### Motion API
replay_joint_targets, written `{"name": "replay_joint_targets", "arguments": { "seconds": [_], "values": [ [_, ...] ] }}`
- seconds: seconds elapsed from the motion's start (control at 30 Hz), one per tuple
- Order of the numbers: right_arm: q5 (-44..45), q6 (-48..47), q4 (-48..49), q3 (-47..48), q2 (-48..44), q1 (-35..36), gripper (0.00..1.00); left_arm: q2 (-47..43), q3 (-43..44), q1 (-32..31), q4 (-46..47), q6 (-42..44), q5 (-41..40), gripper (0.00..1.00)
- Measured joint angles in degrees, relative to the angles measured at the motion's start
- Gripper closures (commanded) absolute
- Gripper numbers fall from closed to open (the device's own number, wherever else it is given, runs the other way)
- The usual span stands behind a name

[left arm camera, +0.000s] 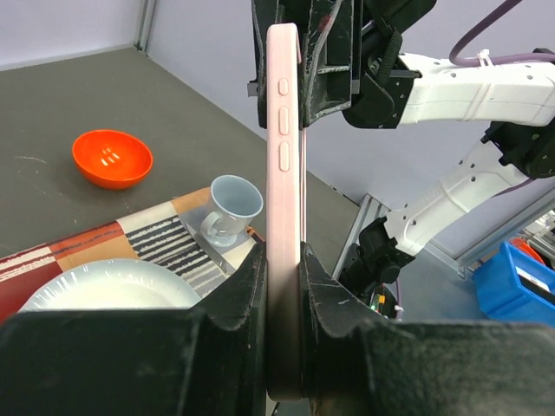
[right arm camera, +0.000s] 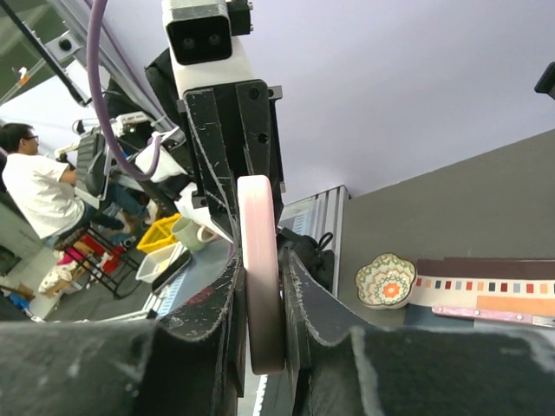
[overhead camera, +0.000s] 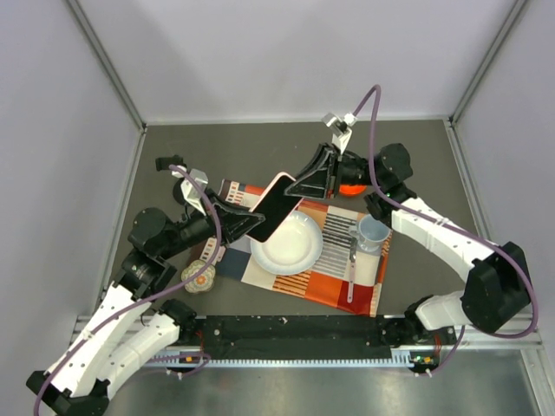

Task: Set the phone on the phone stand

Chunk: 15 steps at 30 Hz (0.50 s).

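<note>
Left tool (overhead camera: 245,218) and right tool (overhead camera: 310,180), each clamped on an opposite long side of the phone (overhead camera: 271,208), which I see held between them, off the desk (overhead camera: 416,165), over the white plate's (overhead camera: 290,251) far rim; both phone ends clear of the fingers, orange bowl (overhead camera: 351,188) mostly hidden behind right tool.

phone (overhead camera: 270,208) above plate (overhead camera: 290,250) on placemat (overhead camera: 329,282), mug (overhead camera: 373,232) right of plate, bowl (left arm camera: 111,158) behind
</note>
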Motion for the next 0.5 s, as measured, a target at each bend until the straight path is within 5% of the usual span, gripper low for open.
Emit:
{"name": "replay_joint_targets", "arguments": {
  "seconds": [0.1, 0.13, 0.2, 0.3, 0.5],
  "values": [
    [-1.0, 0.8, 2.3, 0.0, 0.2, 0.0, 0.75, 0.0, 0.0, 0.0, 0.2, -0.2, 0.3, 1.0],
    [-1.3, 1.4, 3.3, 0.0, 0.4, 0.0, 0.74, 0.0, 0.0, 0.0, 0.4, -0.4, 0.5, 1.0],
    [-1.9, 3.7, 7.6, -0.8, 1.1, 0.0, 0.78, 0.0, 0.0, -0.1, 0.6, -0.4, 0.5, 1.0],
    [-2.9, 7.2, 13.1, -1.9, 2.4, 0.0, 1.0, 0.0, 0.0, -0.2, 0.5, -1.1, 1.0, 1.0],
    [-3.6, 10.1, 19.5, -2.4, 3.7, 0.0, 1.0, 0.0, 0.0, -0.2, 0.6, -2.8, 1.5, 1.0]
  ]
}}
